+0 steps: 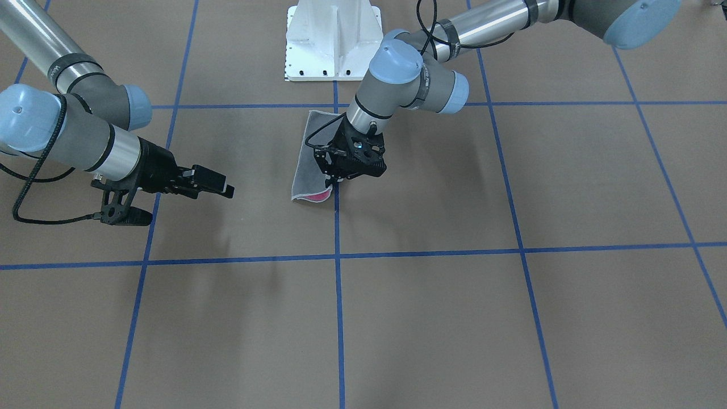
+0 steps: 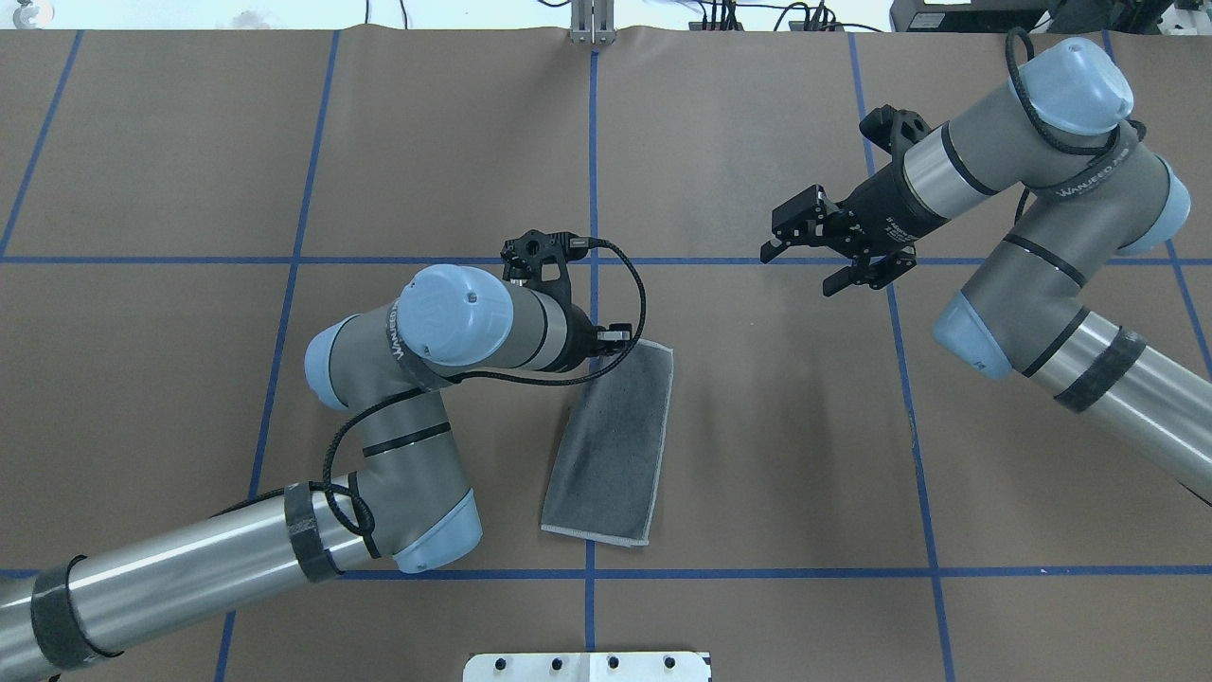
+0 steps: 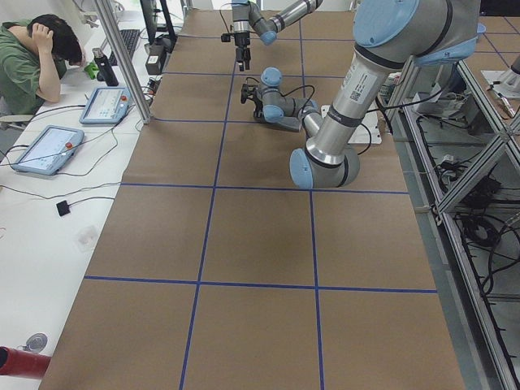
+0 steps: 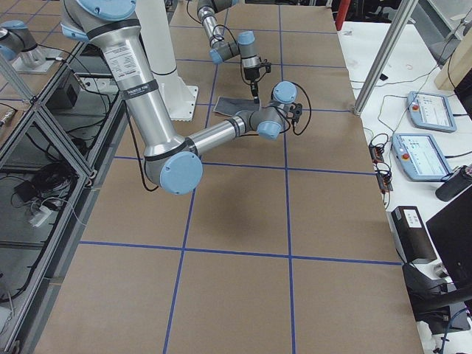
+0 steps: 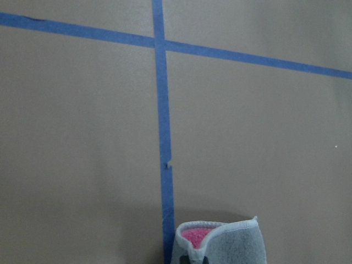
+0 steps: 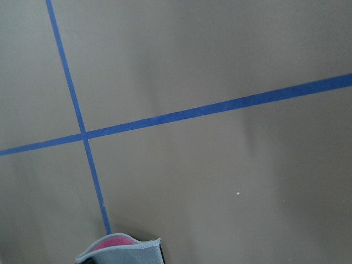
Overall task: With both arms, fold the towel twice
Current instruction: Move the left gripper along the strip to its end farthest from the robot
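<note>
The towel [image 2: 611, 445] lies near the table's middle, folded into a narrow strip with its dark grey face up. My left gripper [image 1: 338, 180] points down onto the strip's far corner and is shut on it. That corner is lifted and curled, so the pink face [image 1: 321, 196] shows. In the left wrist view the pinched corner of the towel [image 5: 231, 245] fills the bottom edge, pink inside. My right gripper [image 2: 800, 267] hovers open above bare table, well to the right of the towel and apart from it. The towel's corner [image 6: 124, 250] also shows low in the right wrist view.
The white pedestal base [image 1: 334, 40] stands at the robot's edge of the table. Blue tape lines [image 2: 591, 170] grid the brown surface. A person [image 3: 32, 57] sits at a side desk with tablets [image 3: 45, 150]. Metal frame posts [image 4: 380, 55] flank the table.
</note>
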Available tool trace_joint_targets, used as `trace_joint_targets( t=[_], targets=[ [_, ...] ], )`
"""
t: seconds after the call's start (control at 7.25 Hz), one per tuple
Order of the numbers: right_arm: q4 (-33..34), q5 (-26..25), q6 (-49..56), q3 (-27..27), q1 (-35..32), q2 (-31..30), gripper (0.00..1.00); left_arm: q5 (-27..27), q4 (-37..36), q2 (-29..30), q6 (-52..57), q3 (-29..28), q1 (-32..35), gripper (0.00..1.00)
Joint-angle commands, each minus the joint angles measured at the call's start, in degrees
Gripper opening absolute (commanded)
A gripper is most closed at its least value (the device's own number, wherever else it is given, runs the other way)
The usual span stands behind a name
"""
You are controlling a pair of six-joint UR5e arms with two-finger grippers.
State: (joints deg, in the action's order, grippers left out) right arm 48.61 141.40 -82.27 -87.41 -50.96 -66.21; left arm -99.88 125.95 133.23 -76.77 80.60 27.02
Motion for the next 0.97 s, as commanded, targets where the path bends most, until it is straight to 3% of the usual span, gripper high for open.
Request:
trace_joint_targets(
  t=[0.0,0.28,0.83],
  targets=[
    [0.0,0.0,0.0,0.1,0.0,-0.2,1.0,-0.1,0.1,3.9,0.0,-5.8,2.9,0.0],
    [0.0,0.0,0.1,0.2,-0.1,-0.3,1.0,-0.1,0.2,8.2,-0.2,-12.5,5.9,0.0],
    [-0.1,0.0,0.0,0.2,-0.1,-0.2,1.0,-0.6,0.5,9.4,0.0,-16.5,9.4,0.0]
  ],
)
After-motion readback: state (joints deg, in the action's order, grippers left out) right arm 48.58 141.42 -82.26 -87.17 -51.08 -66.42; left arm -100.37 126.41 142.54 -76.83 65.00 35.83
